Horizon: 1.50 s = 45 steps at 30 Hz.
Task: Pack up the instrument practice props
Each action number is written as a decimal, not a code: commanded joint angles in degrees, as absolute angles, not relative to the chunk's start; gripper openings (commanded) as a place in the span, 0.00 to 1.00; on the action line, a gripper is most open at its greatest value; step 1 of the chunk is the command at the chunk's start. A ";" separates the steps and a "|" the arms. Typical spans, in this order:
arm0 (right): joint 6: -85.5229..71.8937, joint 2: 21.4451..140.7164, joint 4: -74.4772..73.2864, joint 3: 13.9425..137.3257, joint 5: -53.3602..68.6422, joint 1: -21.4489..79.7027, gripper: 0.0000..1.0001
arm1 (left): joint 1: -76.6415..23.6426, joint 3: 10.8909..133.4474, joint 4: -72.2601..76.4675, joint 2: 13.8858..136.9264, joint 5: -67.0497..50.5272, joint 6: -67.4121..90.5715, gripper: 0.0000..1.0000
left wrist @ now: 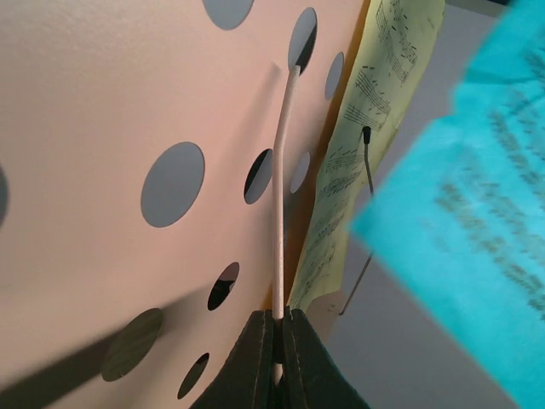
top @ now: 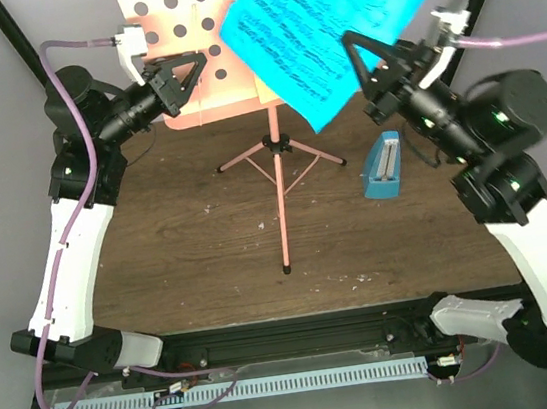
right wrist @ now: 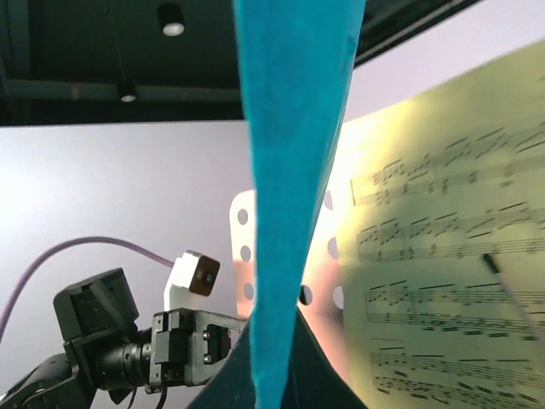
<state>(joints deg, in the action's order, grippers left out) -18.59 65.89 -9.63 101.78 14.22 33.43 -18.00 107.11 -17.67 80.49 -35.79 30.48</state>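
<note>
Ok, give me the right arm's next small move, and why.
Probably swing the blue sheet rightward and lower it to the table: the right gripper is shut on it, it hangs apart from the stand, and the left gripper pinches the stand's wire.

The only legible marks are printed music. The blue sheet (top: pixel 331 25) carries rows of dark staves crowded with notes across its face, but they are too small and blurred from above to show any title or words. The yellow sheet (right wrist: pixel 443 281), lying against the music stand (top: pixel 191 114), shows more in the right wrist view: five-line staves, note heads with stems and beams, bar lines, and a bracket joining staves at the left margin. No lettering or numbers on it can be made out. Any markings on the pale front of the metronome (top: pixel 383 165) are too small to read.
</note>
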 commanded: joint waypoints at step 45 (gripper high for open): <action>-37.04 49.08 -34.85 36.63 5.79 31.45 0.01 | -18.06 53.23 -26.15 42.87 -28.44 18.47 0.86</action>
<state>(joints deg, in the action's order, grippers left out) -32.60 47.22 -35.14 37.67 7.86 33.19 -18.15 53.60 -20.97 43.81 -34.06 22.20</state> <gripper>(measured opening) 0.009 0.861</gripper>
